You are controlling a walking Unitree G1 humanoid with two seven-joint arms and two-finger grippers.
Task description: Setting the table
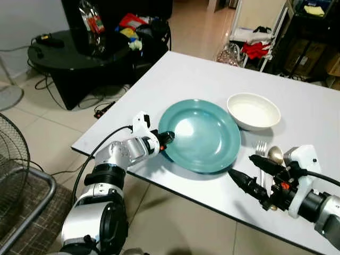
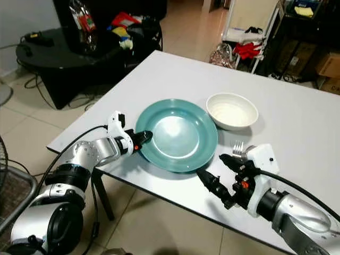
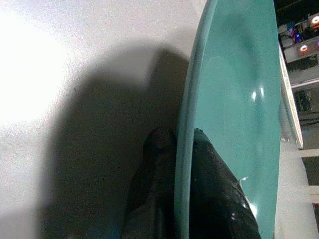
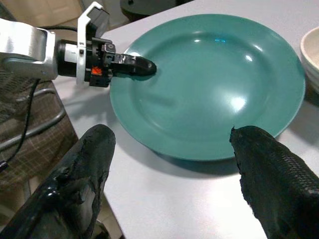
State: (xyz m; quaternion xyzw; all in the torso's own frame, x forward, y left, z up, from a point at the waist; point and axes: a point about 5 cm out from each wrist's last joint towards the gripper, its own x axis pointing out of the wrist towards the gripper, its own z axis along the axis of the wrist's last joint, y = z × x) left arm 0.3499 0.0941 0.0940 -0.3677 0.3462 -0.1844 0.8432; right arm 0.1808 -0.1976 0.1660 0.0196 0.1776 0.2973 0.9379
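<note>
My left claw is clamped on the teal plate at its nine o'clock rim — the plate lies near the table edge. My right claw hangs apart at five o'clock. A thin rim pinch could slip and let the plate go overboard.

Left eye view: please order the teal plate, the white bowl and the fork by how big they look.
1. teal plate
2. white bowl
3. fork, smallest, though partly hidden behind the right end effector
</note>
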